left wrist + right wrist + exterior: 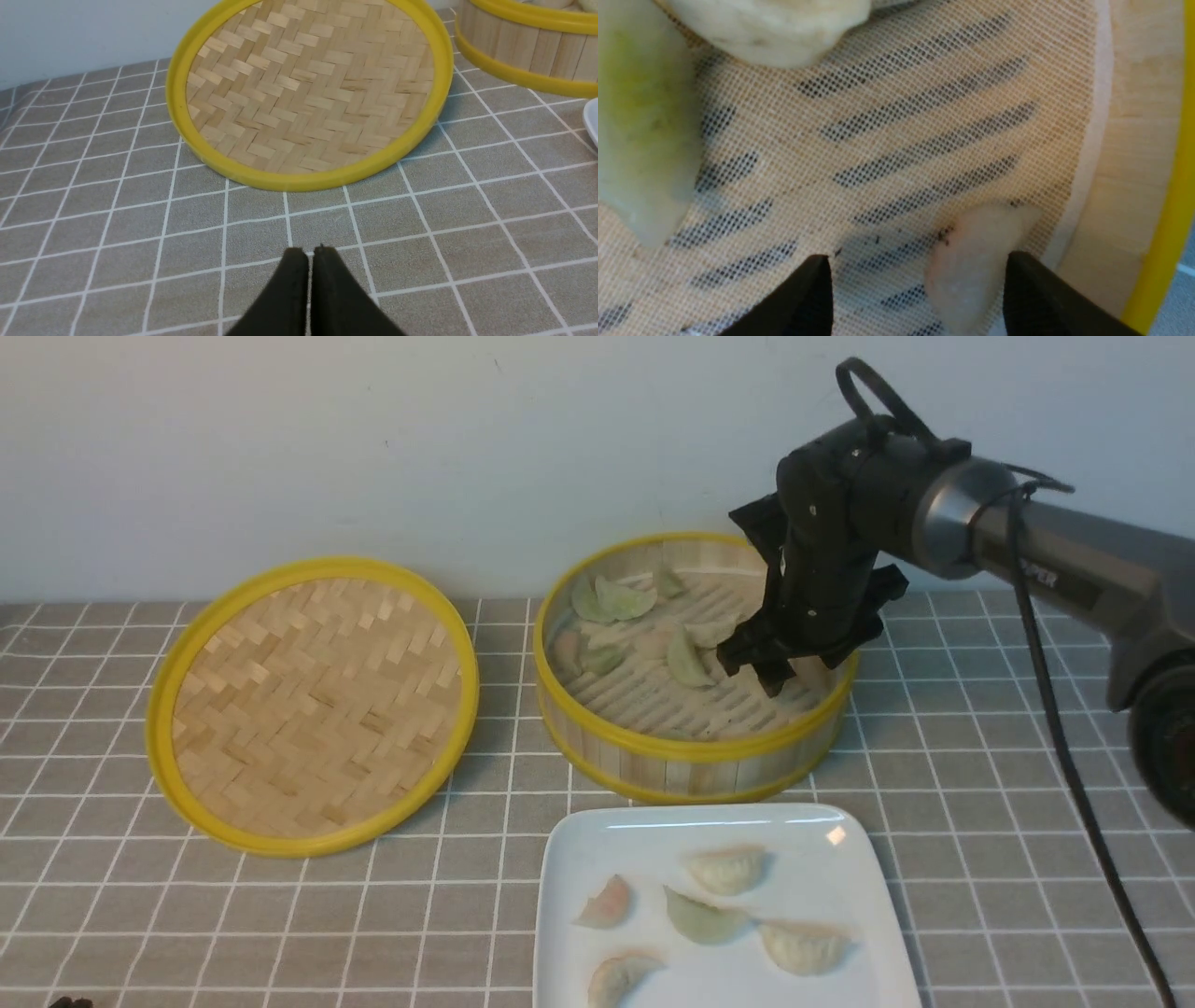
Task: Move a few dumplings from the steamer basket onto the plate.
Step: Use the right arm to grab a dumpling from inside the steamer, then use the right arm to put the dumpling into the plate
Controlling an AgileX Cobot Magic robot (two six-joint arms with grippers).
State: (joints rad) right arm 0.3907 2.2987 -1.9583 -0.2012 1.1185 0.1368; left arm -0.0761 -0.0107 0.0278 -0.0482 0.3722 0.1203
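The steamer basket stands at centre back and holds several pale green and cream dumplings. The white plate lies in front of it with several dumplings on it. My right gripper is open, lowered inside the basket near its right wall. In the right wrist view its jaws stand wide apart around a pinkish dumpling on the mesh floor, which lies against one finger. My left gripper is shut and empty, low over the tablecloth.
The flat woven lid with a yellow rim lies left of the basket and also shows in the left wrist view. A grey checked tablecloth covers the table. A black cable hangs from the right arm.
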